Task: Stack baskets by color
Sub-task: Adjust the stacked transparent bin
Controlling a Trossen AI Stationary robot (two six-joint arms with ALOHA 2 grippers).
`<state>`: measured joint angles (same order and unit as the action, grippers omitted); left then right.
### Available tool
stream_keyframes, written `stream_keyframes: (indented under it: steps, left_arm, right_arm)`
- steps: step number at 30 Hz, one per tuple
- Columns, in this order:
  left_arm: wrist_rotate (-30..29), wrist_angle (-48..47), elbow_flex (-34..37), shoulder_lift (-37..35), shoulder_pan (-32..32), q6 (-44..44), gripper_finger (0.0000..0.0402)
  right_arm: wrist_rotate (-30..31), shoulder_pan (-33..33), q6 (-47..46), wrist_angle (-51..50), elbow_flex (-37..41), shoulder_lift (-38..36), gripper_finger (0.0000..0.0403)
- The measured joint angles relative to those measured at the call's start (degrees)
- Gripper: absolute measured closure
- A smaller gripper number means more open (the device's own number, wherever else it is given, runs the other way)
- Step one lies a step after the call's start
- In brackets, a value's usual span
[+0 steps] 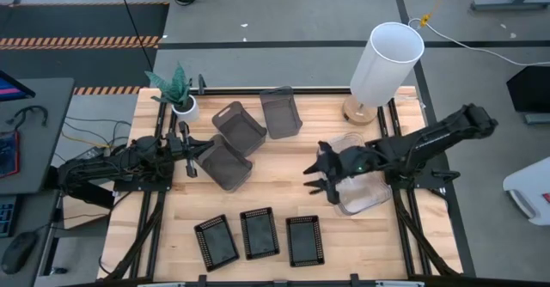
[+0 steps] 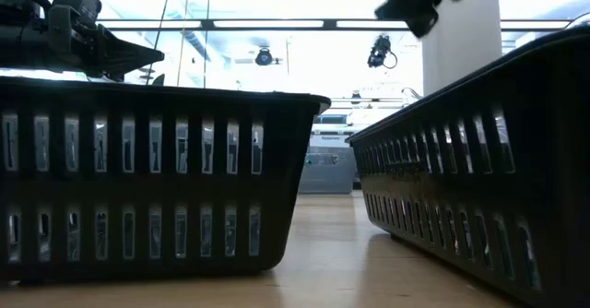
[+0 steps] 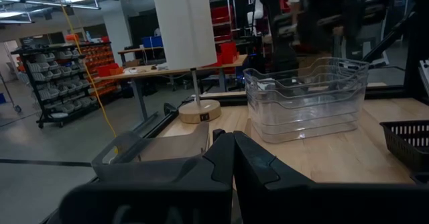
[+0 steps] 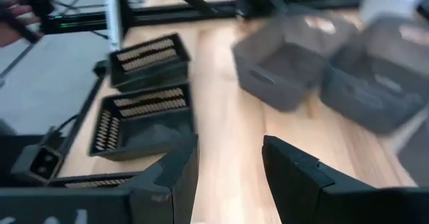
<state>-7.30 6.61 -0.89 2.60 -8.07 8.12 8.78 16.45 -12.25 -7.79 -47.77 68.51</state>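
Three smoky-grey baskets (image 1: 225, 162) (image 1: 239, 128) (image 1: 281, 112) sit apart on their bottoms at the table's middle and far side. Three flat black mesh baskets (image 1: 216, 241) (image 1: 259, 233) (image 1: 305, 240) lie in a row near the front edge. The clear baskets (image 3: 305, 96) stand nested in one stack, partly under my right arm (image 1: 361, 192). My right gripper (image 1: 320, 182) (image 4: 228, 163) hangs open above the bare wood just left of that stack, nothing between its fingers. My left gripper (image 1: 191, 155) (image 3: 233, 153) is shut and level at the left side, beside the nearest grey basket (image 3: 154, 150).
A tall white cylinder (image 1: 387, 59) on a round wooden base stands at the far right. A small potted plant (image 1: 178, 94) sits at the far left. Bare wood lies between the grey baskets and the black row. Dark rails run along both table sides.
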Motion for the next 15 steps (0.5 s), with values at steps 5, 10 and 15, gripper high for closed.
stream_keyframes:
  steps: [5,10,15]
  left_arm:
    - [0.0,0.0,0.0,0.0,0.0,0.0,0.0395]
    - [0.0,0.0,0.0,0.0,0.0,-2.3,0.0395]
    - [0.0,0.0,0.0,0.0,0.0,-18.9,0.0395]
  right_arm:
    - [5.2,4.2,4.6,2.2,0.9,-4.2,0.0234]
    - [5.7,6.5,5.2,5.2,6.9,-10.6,0.0234]
    - [3.8,7.2,4.8,12.8,16.5,-18.2,0.0234]
